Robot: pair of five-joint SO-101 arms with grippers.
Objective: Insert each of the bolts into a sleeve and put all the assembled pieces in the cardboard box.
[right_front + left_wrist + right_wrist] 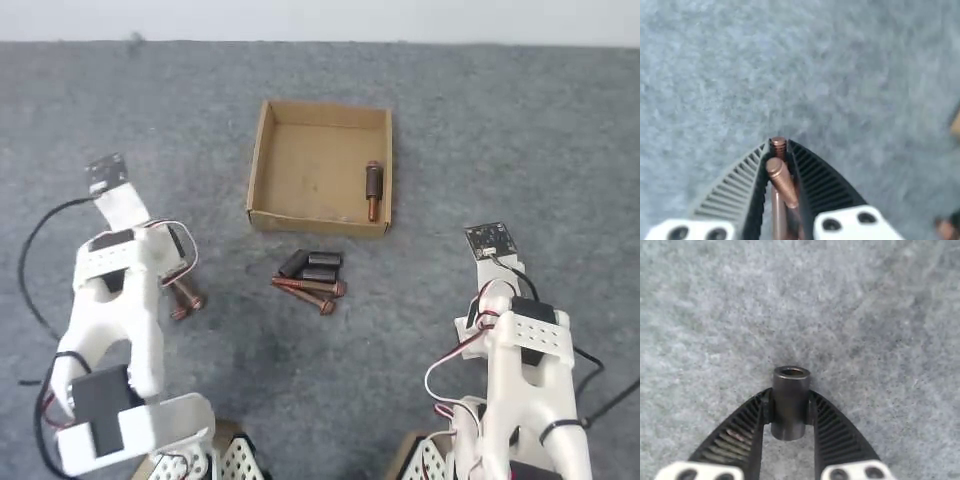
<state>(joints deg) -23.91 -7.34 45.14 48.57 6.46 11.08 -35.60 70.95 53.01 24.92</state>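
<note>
Within the right pincer (790,399), sleeve (789,410) stands upright.

Two copper bolts gripped in the left hand (777,146), over the grey desk (840,65).

Closed tight, with black ribbed fingers (815,175) meeting in a narrow wedge around both pieces. Pinched right at the tips: threaded bolt (778,144), its screw end poking just past them toward the desk. Resting against it and tilted across the gap: second bolt (782,182), with a smooth, rounded end. White mounts (845,222) with screw holes at the fingers' base. Fuzzy grey desk beyond, plus a blurred tan patch (955,125) at the edge of view, too unclear to name.
</note>
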